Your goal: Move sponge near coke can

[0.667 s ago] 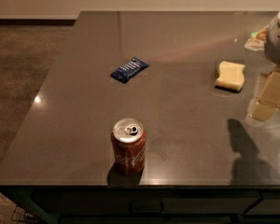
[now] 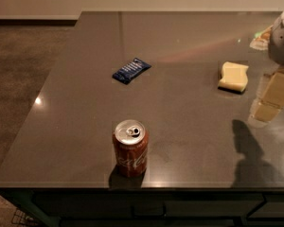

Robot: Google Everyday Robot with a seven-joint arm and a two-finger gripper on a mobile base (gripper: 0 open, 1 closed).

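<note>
Next to nothing has moved since the earlier frame. The sponge [image 2: 233,76], the coke can [image 2: 130,148] and the blue snack packet [image 2: 131,70] lie where they did. The gripper [image 2: 270,103] hangs in much the same spot at the right edge of view, above the table [image 2: 75,126].

The gripper sits just right of the sponge and a little nearer the front edge, apart from it. I read this as the approach to a grasp that has not yet begun. I see nothing in its hold, and it is fully open.

The sponge lies flat on the right side of the tabletop, well apart from the can. The can stands upright close to the front edge, left of centre. The packet lies flat further back, off the straight line from sponge to can. That line crosses bare surface, so I judge there is open room to carry the sponge over.

The tight spot is the drop. With the can so near the front edge, I would set the sponge down to its right or behind it. Coming in low could knock the can toward that edge.

Something pale with a touch of green lies at the far right, partly hidden by the arm. I cannot tell what it is.
</note>
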